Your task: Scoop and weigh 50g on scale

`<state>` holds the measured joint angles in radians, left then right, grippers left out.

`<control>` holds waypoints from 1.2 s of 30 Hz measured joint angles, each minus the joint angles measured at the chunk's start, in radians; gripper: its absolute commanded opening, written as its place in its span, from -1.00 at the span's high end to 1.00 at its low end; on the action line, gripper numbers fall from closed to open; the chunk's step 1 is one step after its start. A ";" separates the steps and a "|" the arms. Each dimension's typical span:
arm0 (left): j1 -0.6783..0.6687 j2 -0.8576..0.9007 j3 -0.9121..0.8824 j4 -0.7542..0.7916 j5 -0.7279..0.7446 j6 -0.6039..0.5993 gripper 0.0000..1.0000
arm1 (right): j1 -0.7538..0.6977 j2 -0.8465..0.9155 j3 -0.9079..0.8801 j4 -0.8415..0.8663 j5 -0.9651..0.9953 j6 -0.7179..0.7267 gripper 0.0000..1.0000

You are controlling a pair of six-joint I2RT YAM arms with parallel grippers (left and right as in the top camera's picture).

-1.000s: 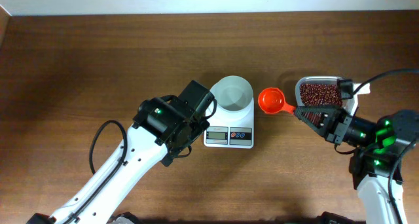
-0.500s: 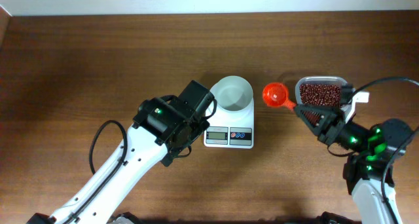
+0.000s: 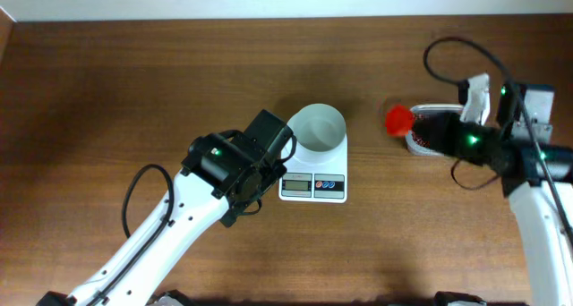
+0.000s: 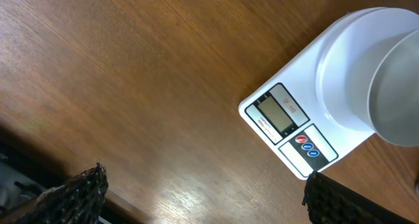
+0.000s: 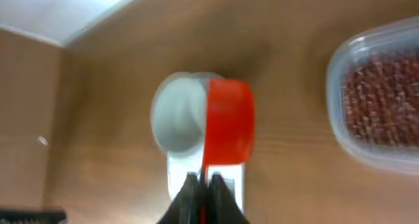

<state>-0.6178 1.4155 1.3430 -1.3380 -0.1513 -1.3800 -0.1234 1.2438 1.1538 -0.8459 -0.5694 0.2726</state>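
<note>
Tabletop (image 3: 107,91): beans (image 5: 386,93) apparently under right arm (image 3: 488,149)

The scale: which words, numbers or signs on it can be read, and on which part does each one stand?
No text is readable in any view.
On the scale, the display: no digits can be made out.
Small red print beside the display: too small to read.
Red and blue buttons: any signs on them are too small to read.
</note>
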 measured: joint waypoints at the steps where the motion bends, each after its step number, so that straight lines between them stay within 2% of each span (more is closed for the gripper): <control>1: 0.000 -0.001 0.001 0.001 0.000 0.000 -0.98 | 0.000 -0.062 0.006 -0.111 0.046 -0.011 0.92; 6: 0.000 -0.002 0.002 0.003 -0.007 0.000 -0.98 | 0.000 -0.429 0.008 -0.371 0.219 -0.023 0.92; 7: 0.000 -0.002 0.002 0.003 -0.008 0.000 -0.03 | 0.000 -0.489 0.008 -0.396 0.237 -0.025 0.92; 8: 0.000 -0.002 0.002 0.003 -0.007 0.000 1.00 | 0.000 -0.524 0.008 -0.415 0.246 -0.026 0.92; 11: 0.000 -0.002 0.002 0.003 -0.003 0.000 1.00 | 0.000 -0.595 0.008 -0.426 0.259 -0.031 0.92; 13: -0.021 -0.002 0.002 0.033 -0.042 0.072 1.00 | 0.000 -0.597 0.008 -0.425 0.273 -0.033 0.92; 17: -0.189 0.032 -0.001 0.151 -0.159 0.212 1.00 | 0.000 -0.597 0.008 -0.420 0.304 -0.034 0.92; 19: -0.203 0.074 -0.004 0.261 -0.166 0.314 1.00 | 0.000 -0.597 0.008 -0.411 0.308 -0.034 0.92; 22: -0.191 0.140 -0.013 0.571 -0.163 0.551 1.00 | 0.000 -0.597 0.008 -0.411 0.309 -0.034 0.92; 24: -0.145 0.194 -0.010 0.752 -0.109 0.708 1.00 | 0.000 -0.597 0.008 -0.409 0.310 -0.033 0.92; 25: -0.104 0.235 -0.010 0.779 -0.063 0.772 1.00 | 0.000 -0.598 0.008 -0.410 0.311 -0.033 0.92; 29: 0.025 0.418 0.122 0.775 0.084 0.917 1.00 | 0.000 -0.598 0.008 -0.409 0.311 -0.034 0.92; 32: 0.031 0.504 0.186 0.740 0.153 0.936 1.00 | 0.000 -0.598 0.008 -0.410 0.311 -0.034 0.92; 36: 0.030 0.565 0.189 0.649 0.163 0.943 1.00 | 0.000 -0.598 0.008 -0.410 0.311 -0.034 0.92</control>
<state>-0.5877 1.9804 1.5318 -0.6888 0.0113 -0.4370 -0.1234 0.6460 1.1614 -1.2560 -0.2584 0.2390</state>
